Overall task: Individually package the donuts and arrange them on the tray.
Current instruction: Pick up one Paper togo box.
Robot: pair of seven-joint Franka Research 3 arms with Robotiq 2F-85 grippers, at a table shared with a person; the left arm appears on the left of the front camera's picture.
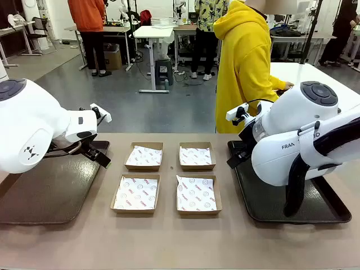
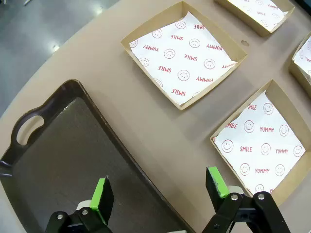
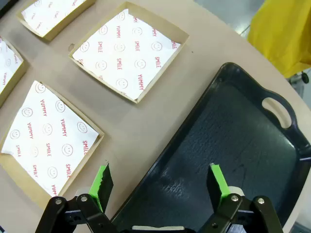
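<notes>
Cardboard boxes (image 1: 135,211), four in number, lie in a two-by-two block at the centre of the table (image 1: 169,242) in the front view, each lined with white paper printed in red. The left tray (image 1: 50,194) lies at 9 o'clock of the block and the right tray (image 1: 270,205) at 3 o'clock, both dark and flat on the table. The left arm (image 1: 28,132) hangs above the left tray and the right arm (image 1: 292,140) above the right tray. A person in a yellow hooded top (image 1: 242,62) stands at 1 o'clock beyond the far table edge. In the left wrist view, the left gripper (image 2: 158,182) has its green-padded fingers spread wide apart and grips nothing. Below it runs the long rim of the left tray (image 2: 63,160), whose handle cut-out sits at 9 o'clock. Two cardboard boxes lie apart from the tray, one at 12 o'clock (image 2: 150,22) and one at 3 o'clock (image 2: 240,110). In the right wrist view, the right gripper (image 3: 159,177) likewise stands spread wide, gripping nothing, above the near rim of the right tray (image 3: 233,141). Cardboard boxes lie at 11 o'clock (image 3: 103,76) and 9 o'clock (image 3: 73,108). Where the donuts are cannot be told from these views.
</notes>
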